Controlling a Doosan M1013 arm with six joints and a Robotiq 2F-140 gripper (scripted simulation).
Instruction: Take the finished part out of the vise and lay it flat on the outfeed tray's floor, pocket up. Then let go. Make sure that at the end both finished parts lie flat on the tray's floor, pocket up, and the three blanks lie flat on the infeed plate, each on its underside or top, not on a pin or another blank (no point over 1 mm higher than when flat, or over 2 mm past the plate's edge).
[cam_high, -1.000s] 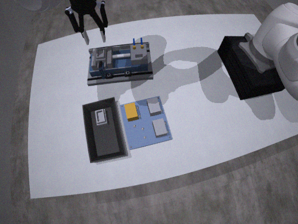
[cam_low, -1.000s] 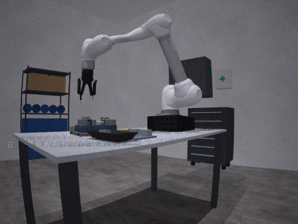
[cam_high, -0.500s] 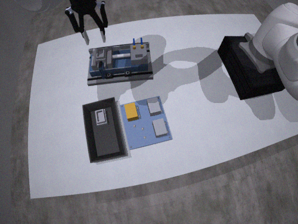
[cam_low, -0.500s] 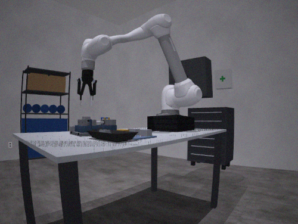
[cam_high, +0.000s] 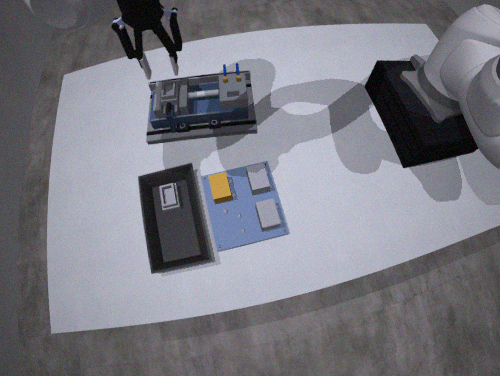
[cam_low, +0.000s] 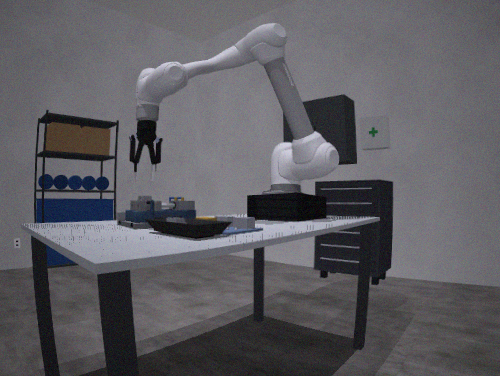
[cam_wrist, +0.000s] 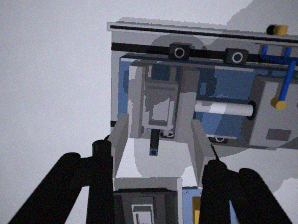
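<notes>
High over the vise (cam_high: 200, 107), gripper (cam_high: 160, 65) hanging with jaws partly open, holding nothing. On the counter (cam_high: 350, 225), part (cam_high: 169, 196) lying in the tray (cam_high: 147, 220).

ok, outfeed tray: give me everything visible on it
The outfeed tray is a dark, near-black rectangular bin with raised sloping walls and a lighter grey flat floor. It sits on the white table top, in front of the vise, its long side right beside the blue fixture plate. A small light-grey part with a recessed pocket lies on the floor at the end nearer the vise. The gripper is well away, above the vise.
</notes>
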